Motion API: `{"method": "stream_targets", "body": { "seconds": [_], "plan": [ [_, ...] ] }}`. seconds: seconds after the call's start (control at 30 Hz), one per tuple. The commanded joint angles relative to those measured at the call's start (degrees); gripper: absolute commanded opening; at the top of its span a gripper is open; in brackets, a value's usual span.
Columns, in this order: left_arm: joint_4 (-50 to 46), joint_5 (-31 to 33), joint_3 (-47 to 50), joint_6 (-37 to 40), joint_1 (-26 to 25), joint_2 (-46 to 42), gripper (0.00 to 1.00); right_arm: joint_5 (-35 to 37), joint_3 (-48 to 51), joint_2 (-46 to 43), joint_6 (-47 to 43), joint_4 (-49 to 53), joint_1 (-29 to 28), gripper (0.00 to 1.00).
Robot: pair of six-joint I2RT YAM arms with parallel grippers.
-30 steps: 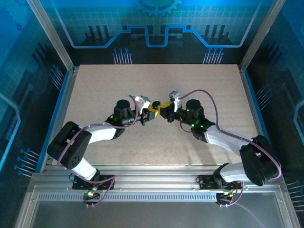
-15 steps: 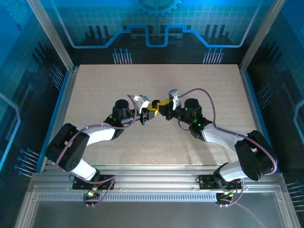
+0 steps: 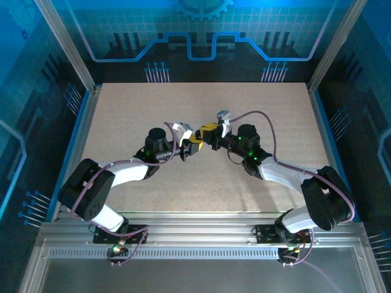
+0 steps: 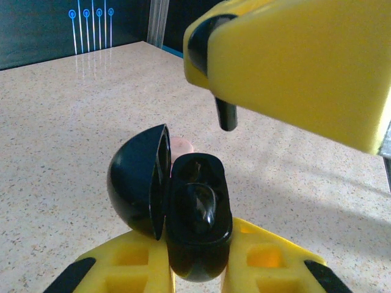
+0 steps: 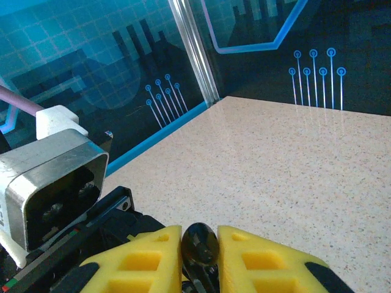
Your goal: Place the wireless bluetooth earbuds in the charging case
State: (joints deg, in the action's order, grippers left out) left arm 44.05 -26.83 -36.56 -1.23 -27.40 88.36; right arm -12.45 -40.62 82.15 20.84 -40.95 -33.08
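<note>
The charging case (image 4: 198, 235) is a small round black shell, and my left gripper (image 4: 195, 265) is shut on it. Its lid (image 4: 137, 180) hangs open to the left. One glossy black earbud (image 4: 206, 204) seems to sit in its well. My right gripper (image 5: 200, 247) is shut on the other earbud (image 5: 200, 243). In the left wrist view that earbud's stem (image 4: 226, 116) pokes down from the right gripper's yellow fingers (image 4: 299, 67), a short way above the open case and apart from it. From above, the left gripper (image 3: 194, 142) and right gripper (image 3: 209, 130) meet tip to tip over mid-table.
The speckled beige table (image 3: 134, 116) has low blue-edged walls on the left (image 3: 76, 131) and right (image 3: 321, 128). The left wrist's camera housing (image 5: 52, 183) is close beside my right gripper. A small pinkish patch (image 4: 181, 146) shows behind the case.
My right gripper has shifted a little up and away from the bases. The left arm has barely moved.
</note>
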Motion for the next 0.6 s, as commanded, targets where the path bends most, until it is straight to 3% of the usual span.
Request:
{"method": "stream_targets", "body": {
  "seconds": [0.0, 0.57],
  "plan": [
    [2.9, -1.7, -0.4, -0.9, -0.2, -0.9, 0.06, -0.6, -1.0, 0.7, 1.4, -3.6, -0.1, 0.21],
    [18.7, -5.0, 1.8, -12.3, 2.4, 1.2, 0.06, -1.0, 0.3, 2.1, 3.3, -6.4, -0.1, 0.21]
  ]
}}
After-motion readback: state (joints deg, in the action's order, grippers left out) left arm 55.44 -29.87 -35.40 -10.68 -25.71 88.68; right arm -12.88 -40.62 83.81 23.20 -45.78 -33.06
